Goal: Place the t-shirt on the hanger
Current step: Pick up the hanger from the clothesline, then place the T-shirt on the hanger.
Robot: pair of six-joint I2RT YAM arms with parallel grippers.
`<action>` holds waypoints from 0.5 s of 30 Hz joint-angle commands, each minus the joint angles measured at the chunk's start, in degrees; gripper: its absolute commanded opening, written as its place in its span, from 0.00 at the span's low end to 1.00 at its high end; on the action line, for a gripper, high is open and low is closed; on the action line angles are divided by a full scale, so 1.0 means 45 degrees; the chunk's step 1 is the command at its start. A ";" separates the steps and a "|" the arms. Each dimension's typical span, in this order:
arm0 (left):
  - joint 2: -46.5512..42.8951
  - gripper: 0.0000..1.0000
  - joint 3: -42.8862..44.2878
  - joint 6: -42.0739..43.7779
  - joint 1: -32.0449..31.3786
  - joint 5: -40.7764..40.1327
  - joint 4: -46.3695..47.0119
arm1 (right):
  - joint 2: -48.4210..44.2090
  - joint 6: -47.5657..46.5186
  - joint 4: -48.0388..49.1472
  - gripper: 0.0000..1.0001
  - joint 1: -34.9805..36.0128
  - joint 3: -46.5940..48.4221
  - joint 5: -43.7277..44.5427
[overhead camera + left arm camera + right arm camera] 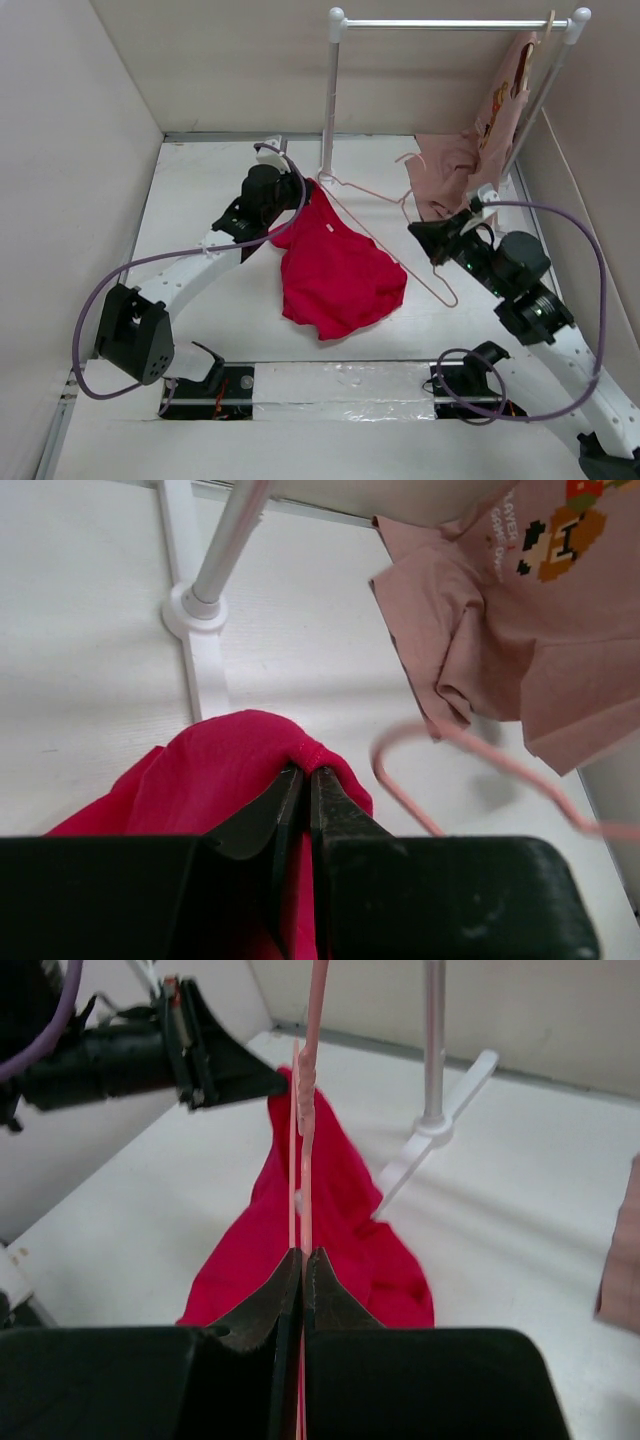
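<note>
The left hand is pinching shut on the t-shirt while the right hand is clamping the hanger, its long axis pointing toward that held edge.

Bright, even light; soft shadows

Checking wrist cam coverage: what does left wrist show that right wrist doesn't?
Left wrist only: the left gripper shut on the t-shirt edge, a shoulder end of the hanger, and the pixel graphic on the pink-tan shirt.
Right wrist only: the right gripper shut on the hanger wire, and the left gripper seen from outside at the cloth's top.
Both: t-shirt, hanger, rack foot.
</note>
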 commanded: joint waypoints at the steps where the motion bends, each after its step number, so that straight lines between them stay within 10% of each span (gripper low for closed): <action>1: -0.0003 0.00 0.0603 -0.0055 0.0272 0.0137 0.0863 | -0.1351 0.0615 -0.2864 0.00 0.0471 -0.0323 0.0726; 15: -0.0080 0.00 0.1209 0.0315 -0.0313 -0.0194 -0.0015 | -0.1862 0.0871 -0.3128 0.00 0.1742 -0.0851 0.1350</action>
